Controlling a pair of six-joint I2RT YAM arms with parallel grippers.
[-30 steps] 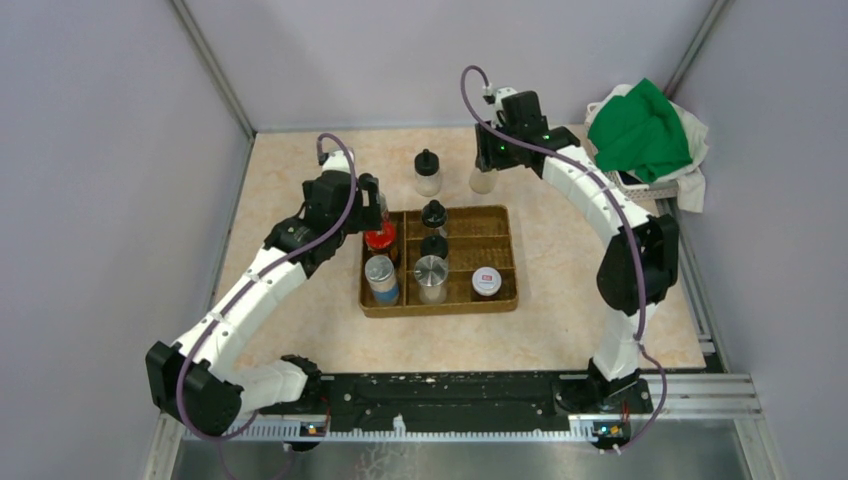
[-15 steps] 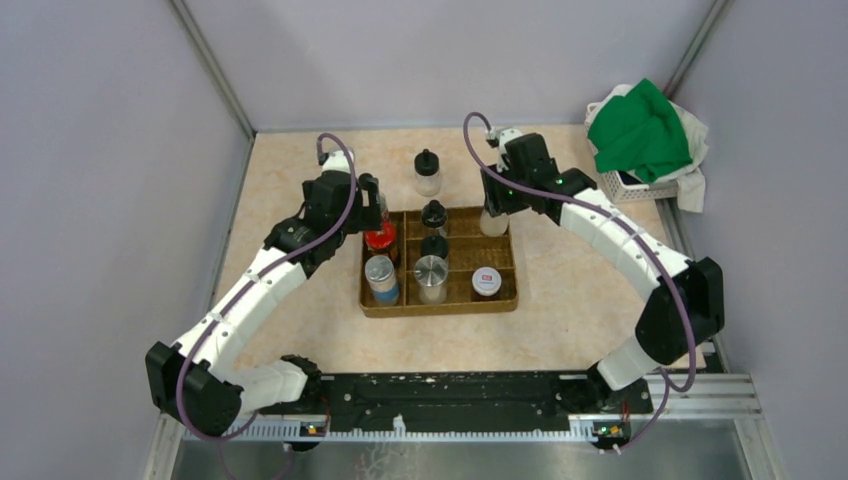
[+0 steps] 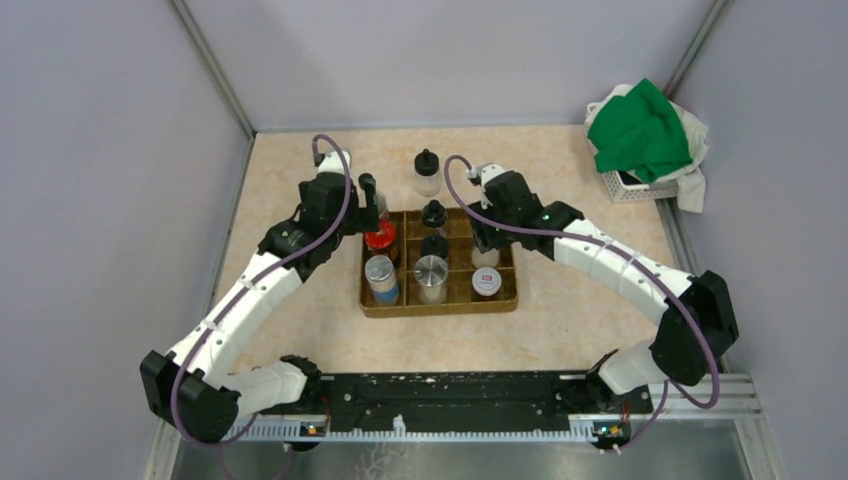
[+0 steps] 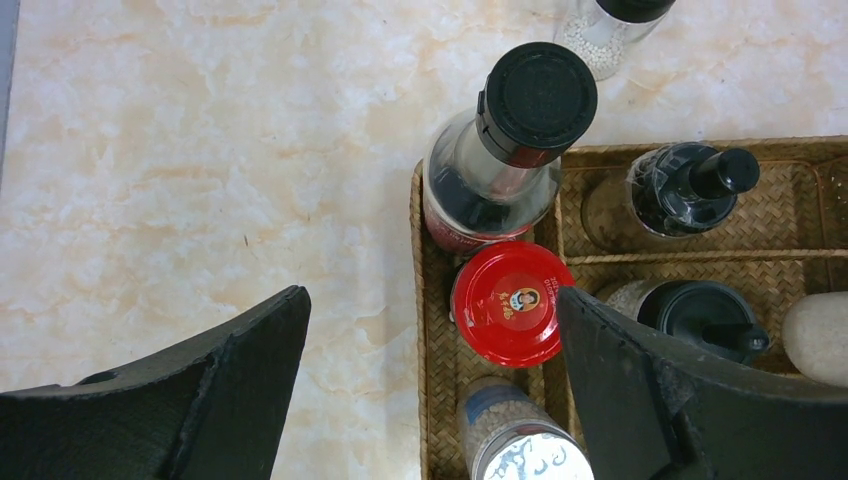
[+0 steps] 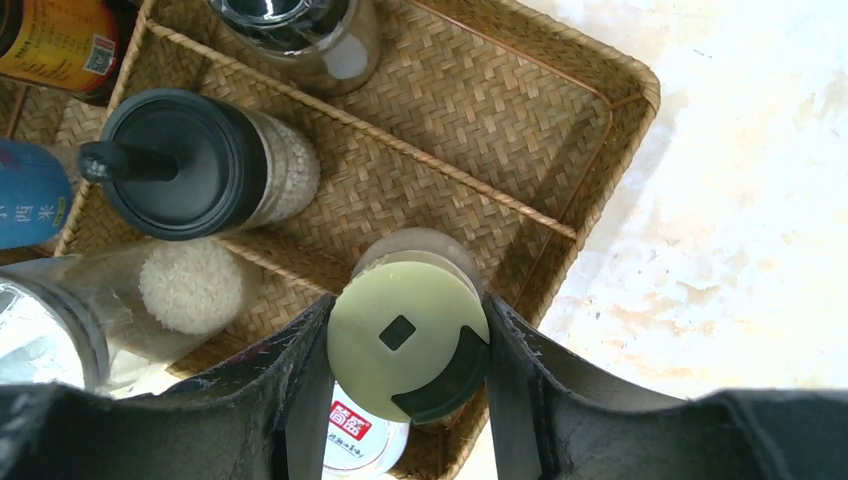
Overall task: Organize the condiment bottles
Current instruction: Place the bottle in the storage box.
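This looks like a robotics lab test cell, not a home. 2 robot arms (image 3: 250,290) are bolted to a black rail (image 3: 450,395) at the edge of a marble-pattern surface (image 3: 320,340). Plain grey walls (image 3: 100,200) and metal posts (image 3: 217,73) close it in. Condiment bottles (image 3: 431,278) stand in a woven tray (image 3: 440,311).

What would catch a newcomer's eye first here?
The woven tray in the middle, crowded with bottles, draws the eye. The right hand grips a yellow-green-lidded shaker over the tray's right column, while the open left hand hovers above a red-lidded jar at its left. A green cloth sits far right.
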